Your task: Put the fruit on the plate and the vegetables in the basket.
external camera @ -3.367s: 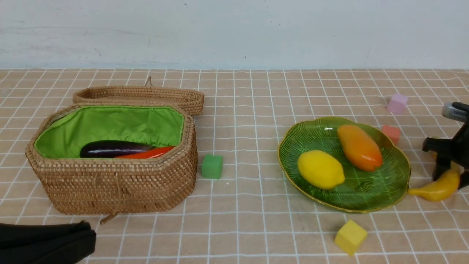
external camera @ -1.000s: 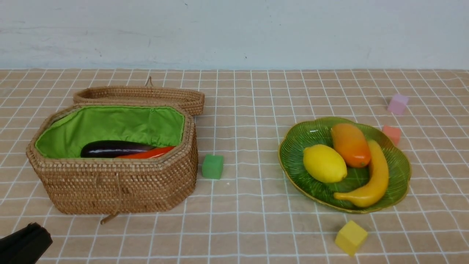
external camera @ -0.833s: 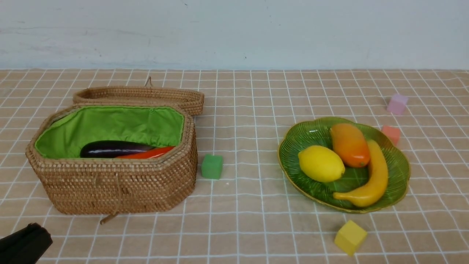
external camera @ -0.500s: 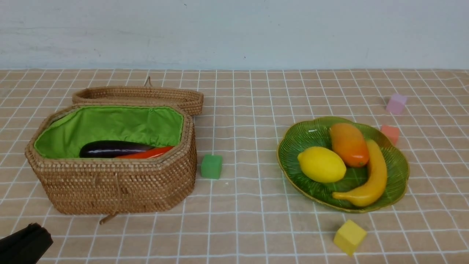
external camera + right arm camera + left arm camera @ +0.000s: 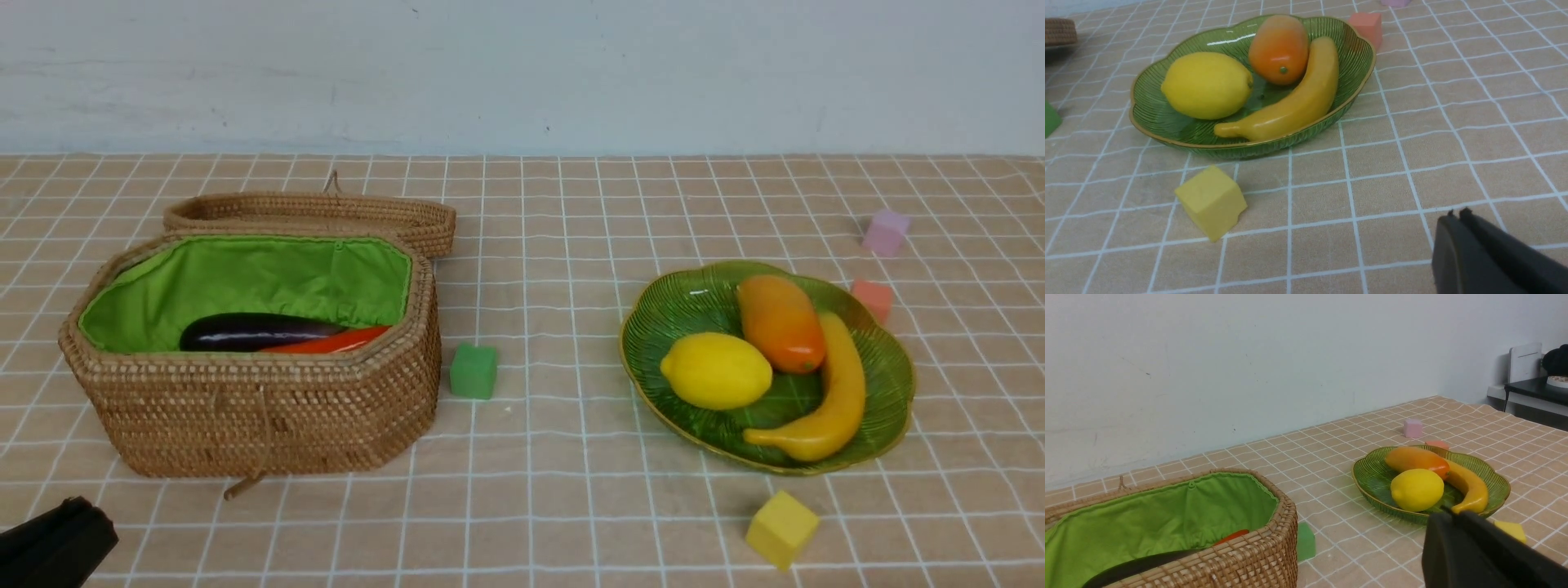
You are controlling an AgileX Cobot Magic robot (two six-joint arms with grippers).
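Glossy lemon (image 5: 716,371), mango (image 5: 780,323) and curved banana (image 5: 829,395) fill the ribbed glass plate (image 5: 653,343); the woven basket (image 5: 269,408) holds an eggplant (image 5: 253,331) and probably a carrot (image 5: 331,341). Both grippers (image 5: 1447,510) (image 5: 1455,213) are clenched, empty.

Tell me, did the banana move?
Yes. The banana was on the table beside the plate's right edge; now it lies inside the plate, against the mango.

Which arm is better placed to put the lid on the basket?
Left, probably: the lid lies behind the basket on the robot's left side, while the right tool sits over by the plate.
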